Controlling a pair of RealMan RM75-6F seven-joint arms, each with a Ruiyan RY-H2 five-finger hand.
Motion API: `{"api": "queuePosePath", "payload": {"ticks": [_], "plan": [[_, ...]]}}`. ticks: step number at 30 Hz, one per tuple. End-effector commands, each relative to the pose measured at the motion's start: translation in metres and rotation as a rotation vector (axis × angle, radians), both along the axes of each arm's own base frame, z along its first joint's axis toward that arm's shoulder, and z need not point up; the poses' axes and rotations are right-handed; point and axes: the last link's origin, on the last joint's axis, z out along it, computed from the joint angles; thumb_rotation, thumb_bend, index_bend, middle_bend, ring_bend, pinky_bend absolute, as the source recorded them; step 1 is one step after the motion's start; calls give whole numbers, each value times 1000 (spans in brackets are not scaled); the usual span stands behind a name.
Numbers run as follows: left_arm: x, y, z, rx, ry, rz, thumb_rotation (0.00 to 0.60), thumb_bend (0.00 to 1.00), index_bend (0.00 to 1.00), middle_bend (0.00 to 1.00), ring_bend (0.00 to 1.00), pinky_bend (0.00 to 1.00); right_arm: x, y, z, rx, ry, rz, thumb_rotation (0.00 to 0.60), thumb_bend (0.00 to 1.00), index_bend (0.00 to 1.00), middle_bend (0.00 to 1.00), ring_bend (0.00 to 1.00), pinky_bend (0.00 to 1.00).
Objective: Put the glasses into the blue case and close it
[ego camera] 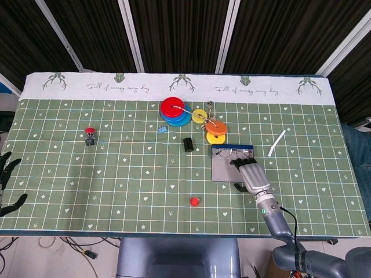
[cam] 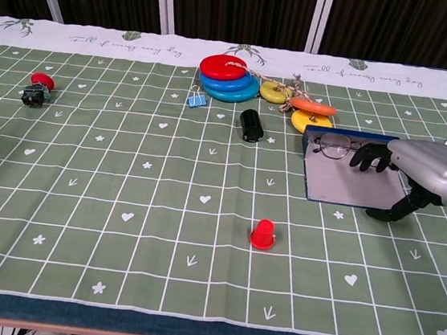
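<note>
The blue case point(ego camera: 223, 169) point(cam: 343, 181) lies open and flat on the green mat, right of centre. The thin-framed glasses point(ego camera: 229, 153) point(cam: 335, 146) rest along its far edge. My right hand point(ego camera: 251, 175) point(cam: 421, 167) reaches over the case from the right. Its dark fingertips point(cam: 370, 157) lie on the right end of the glasses, and its thumb points down to the mat beside the case. My left hand point(ego camera: 6, 171) shows only at the far left edge of the head view, fingers apart, holding nothing.
Stacked red and blue rings point(ego camera: 175, 111), a yellow ring point(ego camera: 199, 115) and an orange ring point(ego camera: 217, 128) sit just behind the case. A black cylinder point(ego camera: 188, 144) stands to its left. A red cap point(ego camera: 195, 201), a white stick point(ego camera: 276, 143) and a red-topped button point(ego camera: 89, 136) lie around.
</note>
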Motion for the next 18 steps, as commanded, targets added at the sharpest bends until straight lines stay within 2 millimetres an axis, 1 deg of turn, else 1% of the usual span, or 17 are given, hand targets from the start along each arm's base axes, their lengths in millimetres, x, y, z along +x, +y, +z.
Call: {"api": "queuePosePath", "payload": {"ticks": [1,18], "plan": [[0,0,0,0,0,0,600,232,120,0,0,0,-1,0,0,2,6,-2,600,332,288,298,287,260],[0,0,0,1,2,0,600,232,120,0,0,0,-5,-3,-2,7,26,-10,600,340,291,294,278,258]]}}
